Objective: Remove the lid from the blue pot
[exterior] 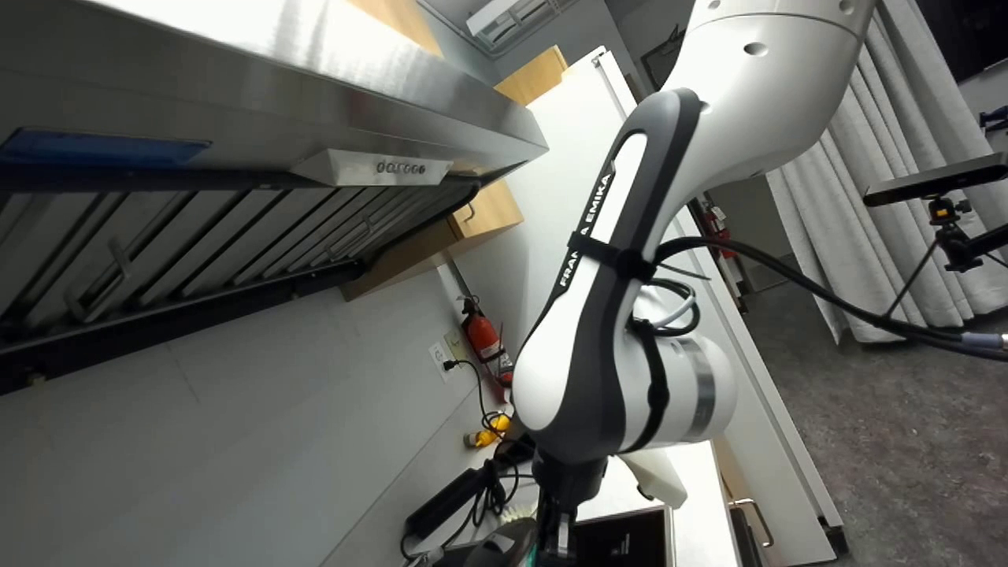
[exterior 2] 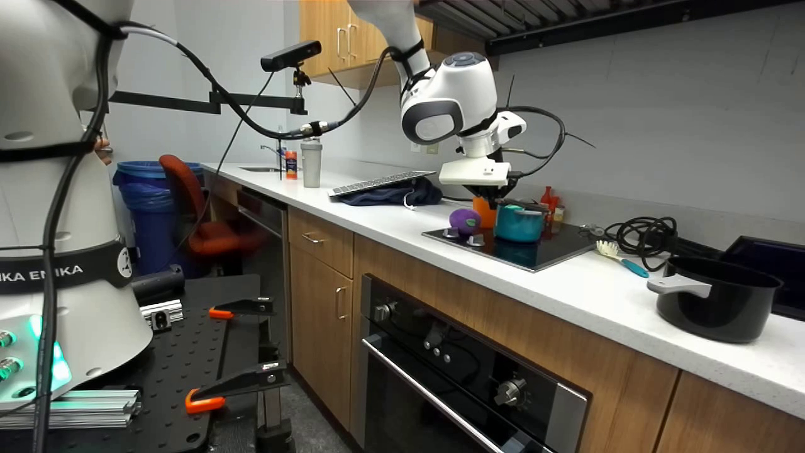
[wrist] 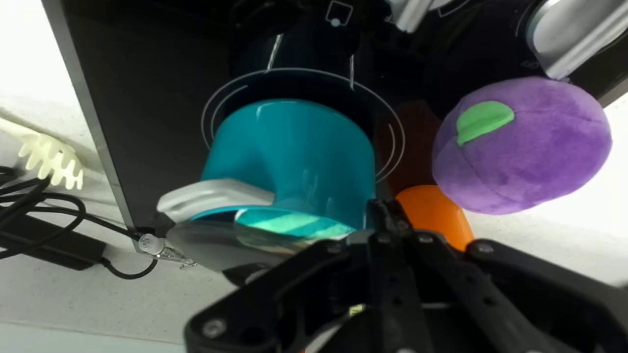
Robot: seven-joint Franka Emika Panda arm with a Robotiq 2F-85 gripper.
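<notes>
Facing the counter (exterior 2: 597,296), wall (exterior 2: 629,126) far (the wrist view stands upside down): leftmost, a purple toy (wrist: 539,147) at the left end of the stove (wrist: 147,98), w/ an orange cup (wrist: 434,213) nr it, a bit farther off; next to the right, the gripper (wrist: 387,211), fingers together, nothing visible b/w them, tips at the left rim of the blue pot (wrist: 289,152); the lid (wrist: 211,242), i.e. the thing to remove, lies just right of those tips, over the pot's mouth but askew; its right edge juts past the rim by the pot handle (wrist: 216,196), & a gap along the near rim shows a green-striped thing (wrist: 294,222) inside; the lid's seen nearly edge-on, long line running left to right, straight away from the fingers; can't tell if they touch its left edge; the move prob. turns on that: lid to the right, gripper at its left end; a shove rightward looks feasible as is, whereas a lift would prob. need the fingers spread 1st; risk, imo: lid tips in or drags the pot along; farther right, past the stove, a pale brush (wrist: 51,157); last, well apart in an exterior view, a black pot (exterior 2: 717,308).
</notes>
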